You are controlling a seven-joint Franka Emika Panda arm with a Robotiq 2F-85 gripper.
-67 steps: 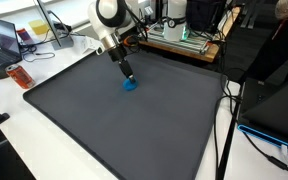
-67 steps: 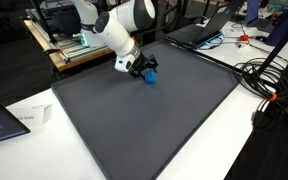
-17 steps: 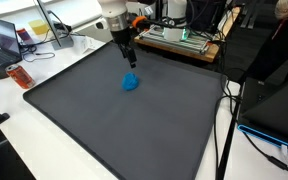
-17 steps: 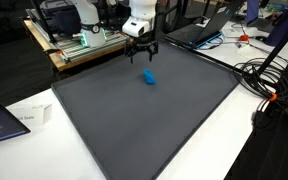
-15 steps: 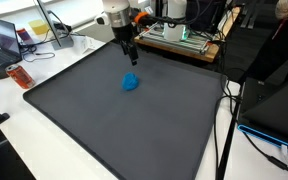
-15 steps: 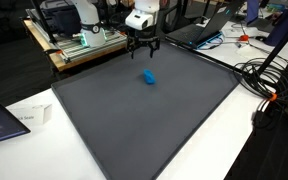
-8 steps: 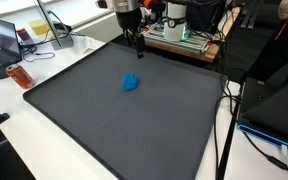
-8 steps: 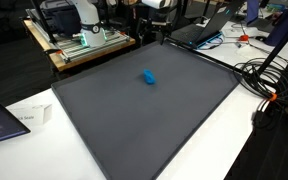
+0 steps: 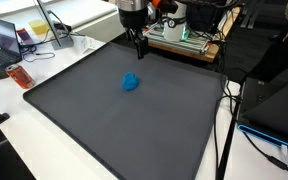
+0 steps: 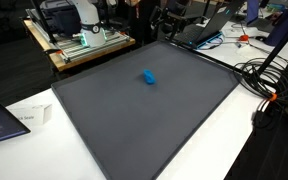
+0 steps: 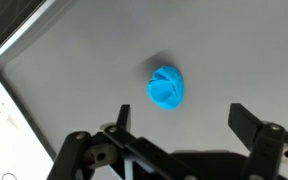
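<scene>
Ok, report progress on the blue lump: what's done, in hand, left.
Done: the blue lump lies alone on the dark mat, touched by nothing. In hand: nothing; the pincer hangs open and empty over the mat's far edge in an exterior view. Left: any approach or grasp, since the jaws stand wide and well clear of the lump.

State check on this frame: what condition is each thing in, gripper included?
dark mat: spread flat.
gripper: open, empty, raised over the dark mat.
blue crumpled lump: lying on the dark mat, apart from the gripper.
laptop: lid open.
</scene>
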